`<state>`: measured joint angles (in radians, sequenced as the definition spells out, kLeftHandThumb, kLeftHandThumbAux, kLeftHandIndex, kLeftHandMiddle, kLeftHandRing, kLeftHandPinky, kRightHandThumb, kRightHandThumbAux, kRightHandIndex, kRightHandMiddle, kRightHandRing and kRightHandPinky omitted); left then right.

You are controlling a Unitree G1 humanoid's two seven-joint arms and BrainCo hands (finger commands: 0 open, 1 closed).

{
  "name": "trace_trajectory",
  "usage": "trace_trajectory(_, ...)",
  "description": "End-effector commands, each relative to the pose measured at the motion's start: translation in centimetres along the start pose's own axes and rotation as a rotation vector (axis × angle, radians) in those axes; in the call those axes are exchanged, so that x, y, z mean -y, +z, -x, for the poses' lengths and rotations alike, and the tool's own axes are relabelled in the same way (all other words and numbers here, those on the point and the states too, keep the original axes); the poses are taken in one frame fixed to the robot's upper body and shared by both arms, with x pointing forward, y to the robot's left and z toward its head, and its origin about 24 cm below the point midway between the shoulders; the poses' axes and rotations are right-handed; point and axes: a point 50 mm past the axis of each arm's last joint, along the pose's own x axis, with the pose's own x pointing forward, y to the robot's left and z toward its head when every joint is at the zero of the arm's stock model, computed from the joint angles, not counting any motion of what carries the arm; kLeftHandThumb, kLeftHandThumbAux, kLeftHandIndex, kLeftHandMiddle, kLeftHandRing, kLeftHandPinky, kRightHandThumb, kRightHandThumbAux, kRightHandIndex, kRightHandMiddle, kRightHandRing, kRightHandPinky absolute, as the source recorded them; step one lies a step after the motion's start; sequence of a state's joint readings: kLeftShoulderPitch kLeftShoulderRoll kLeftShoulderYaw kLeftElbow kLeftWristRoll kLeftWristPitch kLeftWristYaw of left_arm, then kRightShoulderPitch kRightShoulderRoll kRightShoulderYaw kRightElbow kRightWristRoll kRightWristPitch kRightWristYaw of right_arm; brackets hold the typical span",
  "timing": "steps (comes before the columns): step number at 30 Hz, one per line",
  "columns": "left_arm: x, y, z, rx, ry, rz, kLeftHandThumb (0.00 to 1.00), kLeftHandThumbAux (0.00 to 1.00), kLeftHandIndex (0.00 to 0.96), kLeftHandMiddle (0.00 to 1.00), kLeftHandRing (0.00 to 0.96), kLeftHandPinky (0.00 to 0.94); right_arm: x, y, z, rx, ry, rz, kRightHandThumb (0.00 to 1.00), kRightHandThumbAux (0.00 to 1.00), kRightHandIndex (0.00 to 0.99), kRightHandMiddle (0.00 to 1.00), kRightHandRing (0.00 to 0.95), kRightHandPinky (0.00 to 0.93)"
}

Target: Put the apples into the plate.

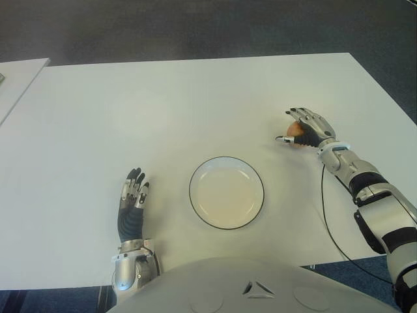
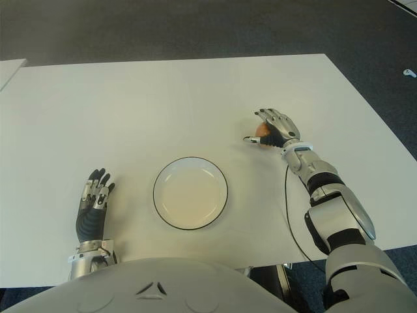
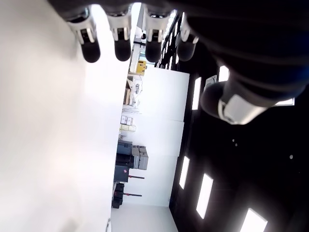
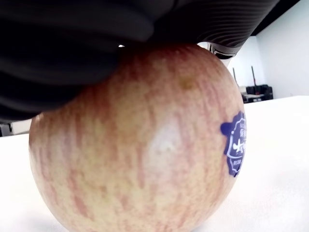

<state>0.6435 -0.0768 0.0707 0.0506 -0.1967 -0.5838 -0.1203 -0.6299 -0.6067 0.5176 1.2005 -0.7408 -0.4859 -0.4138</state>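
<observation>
One red-yellow apple point(image 1: 294, 132) with a blue sticker point(image 4: 235, 147) stands on the white table point(image 1: 163, 111), to the right of the plate. My right hand point(image 1: 307, 125) lies over its top, palm touching the fruit. The fingers reach past the apple and the thumb point(image 1: 283, 138) points away toward the plate, so the hand is open, not closed around it. The white plate point(image 1: 227, 193) with a dark rim sits near the front edge and holds nothing. My left hand point(image 1: 132, 199) shows left of the plate, fingers straight and holding nothing.
The table's right edge point(image 1: 391, 98) runs well to the right of my right forearm. A second white table corner point(image 1: 19, 75) shows at the far left. A black cable point(image 1: 326, 215) hangs along the right arm. Dark floor lies beyond the table's far edge.
</observation>
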Motion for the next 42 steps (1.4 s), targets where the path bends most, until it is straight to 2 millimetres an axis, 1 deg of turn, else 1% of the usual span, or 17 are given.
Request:
trace_trajectory(1,-0.4,-0.6,1.0,-0.06,0.032,-0.027,0.173,0.504,0.037,0.02,0.0,0.025,-4.8,0.5,2.1,-0.024,0.186,-0.015,0.234,0.261,0.0,0.0,0.0,0.0)
trace_trajectory(9,-0.1,-0.2,1.1,-0.036,0.031,-0.04,0.172,0.523,0.04,0.021,0.0,0.02,-5.0,0.5,2.2,-0.019,0.196,-0.006,0.231,0.264,0.0,0.0,0.0,0.0)
trace_trajectory(21,0.2,0.0,1.2,-0.037,0.025,-0.018,0.183,0.513,0.044,0.026,0.001,0.018,-5.0,0.4,2.2,-0.012,0.226,0.016,0.233,0.266,0.0,0.0,0.0,0.0)
trace_trajectory(30,0.4,0.1,1.2,-0.029,0.029,-0.013,0.191,0.525,0.05,0.032,0.009,0.021,-4.9,0.4,2.2,0.0,0.253,0.044,0.209,0.27,0.0,0.0,0.0,0.0)
trace_trajectory(32,0.4,0.2,1.2,-0.024,0.024,-0.012,0.189,0.527,0.049,0.029,0.006,0.015,-4.9,0.4,2.1,0.006,0.256,0.057,0.203,0.276,0.0,0.0,0.0,0.024)
trace_trajectory(35,0.5,0.2,1.2,-0.023,0.014,-0.016,0.178,0.533,0.041,0.018,0.001,0.003,-4.8,0.3,2.1,0.014,0.257,0.071,0.212,0.302,0.019,0.014,0.025,0.097)
trace_trajectory(36,0.5,0.2,1.2,-0.023,0.01,-0.022,0.177,0.534,0.04,0.017,0.001,0.003,-4.8,0.3,2.1,0.017,0.258,0.076,0.216,0.306,0.023,0.017,0.03,0.106)
trace_trajectory(38,0.5,0.3,1.2,-0.021,0.003,-0.031,0.168,0.539,0.033,0.007,0.0,0.001,-4.7,0.3,2.1,0.02,0.258,0.081,0.257,0.332,0.052,0.047,0.069,0.169)
trace_trajectory(41,0.5,0.4,1.2,-0.018,-0.004,-0.039,0.161,0.543,0.029,0.002,0.0,0.0,-4.7,0.3,2.1,0.022,0.258,0.085,0.296,0.349,0.073,0.069,0.099,0.219)
trace_trajectory(42,0.5,0.4,1.2,-0.017,-0.006,-0.042,0.158,0.545,0.027,0.001,0.0,0.0,-4.7,0.3,2.1,0.024,0.256,0.086,0.325,0.359,0.084,0.082,0.117,0.247)
